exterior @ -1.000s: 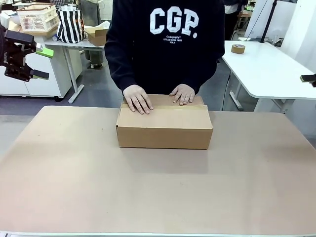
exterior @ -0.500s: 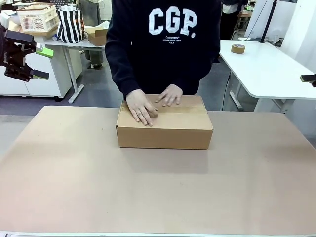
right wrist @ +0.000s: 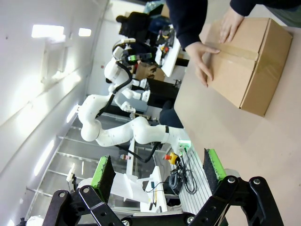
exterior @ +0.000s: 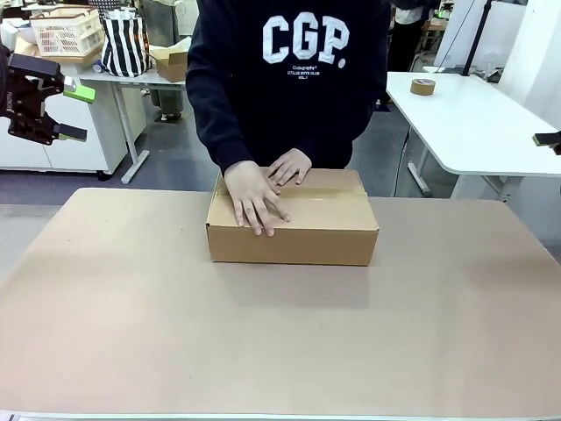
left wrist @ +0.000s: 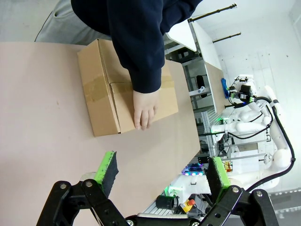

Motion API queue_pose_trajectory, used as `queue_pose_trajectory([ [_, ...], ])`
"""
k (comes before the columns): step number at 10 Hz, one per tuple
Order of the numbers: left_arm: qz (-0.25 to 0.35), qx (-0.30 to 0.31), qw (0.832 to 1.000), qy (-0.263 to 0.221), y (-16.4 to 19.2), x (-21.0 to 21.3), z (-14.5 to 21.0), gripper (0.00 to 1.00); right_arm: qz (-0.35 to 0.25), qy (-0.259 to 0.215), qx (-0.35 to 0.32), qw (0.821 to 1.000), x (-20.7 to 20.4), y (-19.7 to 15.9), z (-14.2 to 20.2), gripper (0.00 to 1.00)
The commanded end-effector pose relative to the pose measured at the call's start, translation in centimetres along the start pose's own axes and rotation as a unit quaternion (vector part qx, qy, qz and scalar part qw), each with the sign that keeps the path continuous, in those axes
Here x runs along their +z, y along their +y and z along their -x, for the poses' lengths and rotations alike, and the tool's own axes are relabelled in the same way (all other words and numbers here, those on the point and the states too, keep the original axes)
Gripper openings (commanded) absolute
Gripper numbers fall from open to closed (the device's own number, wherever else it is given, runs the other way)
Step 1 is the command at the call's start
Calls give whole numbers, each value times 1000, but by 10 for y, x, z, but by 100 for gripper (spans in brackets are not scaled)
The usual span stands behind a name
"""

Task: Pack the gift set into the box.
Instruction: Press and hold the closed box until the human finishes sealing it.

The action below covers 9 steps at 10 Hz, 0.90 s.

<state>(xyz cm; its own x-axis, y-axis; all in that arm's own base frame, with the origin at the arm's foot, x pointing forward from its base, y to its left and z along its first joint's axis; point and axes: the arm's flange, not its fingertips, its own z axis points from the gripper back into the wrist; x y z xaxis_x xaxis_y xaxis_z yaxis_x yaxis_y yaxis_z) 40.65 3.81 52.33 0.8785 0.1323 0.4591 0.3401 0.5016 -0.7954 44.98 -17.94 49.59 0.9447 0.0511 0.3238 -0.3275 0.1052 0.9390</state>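
The box is a plain brown carton lying shut at the table's far middle, with a tape strip along its top seam. A person stands behind it and presses both hands on the left part of the top. The gift set is hidden. My left gripper hangs open and empty high at the far left, well away from the box. In the left wrist view the box lies beyond the open left gripper. My right gripper is open and empty, with the box far ahead of it.
The brown table top stretches bare in front of the box. A white table at the back right carries a tape roll. Behind on the left stand a basket, a striped bag and a small carton.
The person's hands have slid along the box top, from spread apart to close together over its left part. Both arms have stayed still.
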Motion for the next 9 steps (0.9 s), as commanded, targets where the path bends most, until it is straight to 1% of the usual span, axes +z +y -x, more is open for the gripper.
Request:
queue_pose_trajectory([
  [1, -3, 6, 1000, 4, -4, 2, 0, 100, 0, 2, -2, 1000, -3, 1, 3, 100],
  [9, -3, 6, 1000, 4, -4, 2, 0, 100, 0, 2, -2, 1000, -3, 1, 3, 100],
])
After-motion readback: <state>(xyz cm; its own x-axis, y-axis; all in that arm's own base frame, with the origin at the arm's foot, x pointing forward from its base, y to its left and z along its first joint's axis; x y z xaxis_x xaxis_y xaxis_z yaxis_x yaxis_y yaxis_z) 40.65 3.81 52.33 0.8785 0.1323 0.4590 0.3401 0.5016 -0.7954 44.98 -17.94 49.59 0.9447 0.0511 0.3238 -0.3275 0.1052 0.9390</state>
